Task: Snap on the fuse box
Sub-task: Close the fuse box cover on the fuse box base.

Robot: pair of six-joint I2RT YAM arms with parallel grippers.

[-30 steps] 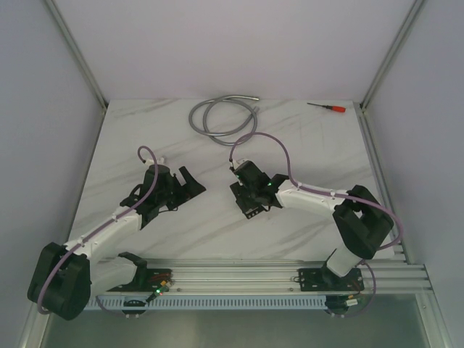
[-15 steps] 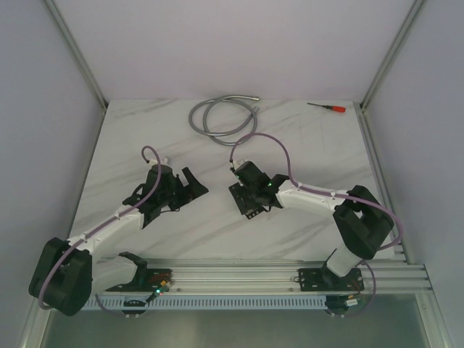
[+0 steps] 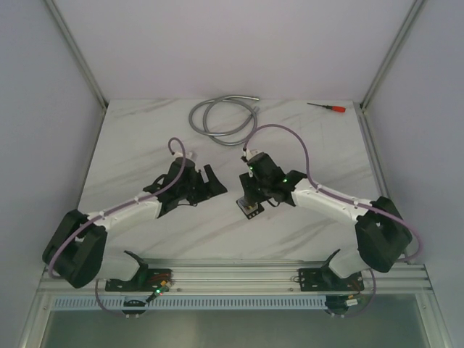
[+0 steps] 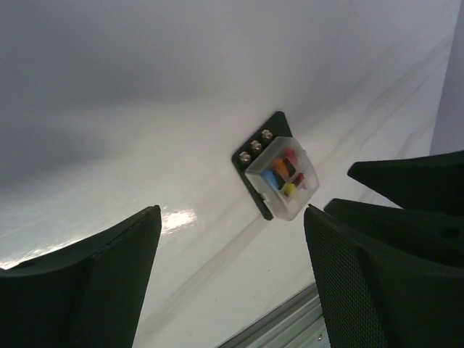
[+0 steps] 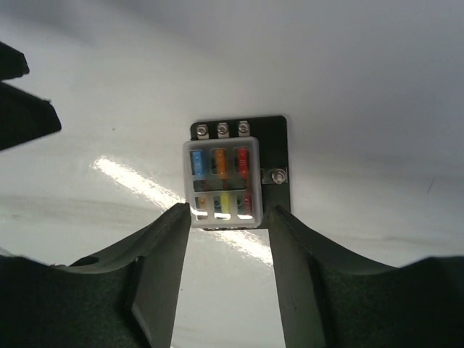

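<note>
**Cover sits on fuse box; seating unconfirmed**

The fuse box [image 5: 274,145] lies flat on the marble-pattern table [image 3: 145,145], between the two arms. A clear cover [image 5: 190,190] rests over its two rows of three coloured fuses [image 5: 220,161].

The right gripper [image 5: 228,214] hovers open beside and above the box, clear of the cover. The left gripper [image 4: 232,214] hangs nearby, spread wide and empty.

Risks:
- Off-centre pressure could latch one edge only and leave the cover tilted.
- The unsecured box could skid on the smooth table.
</note>
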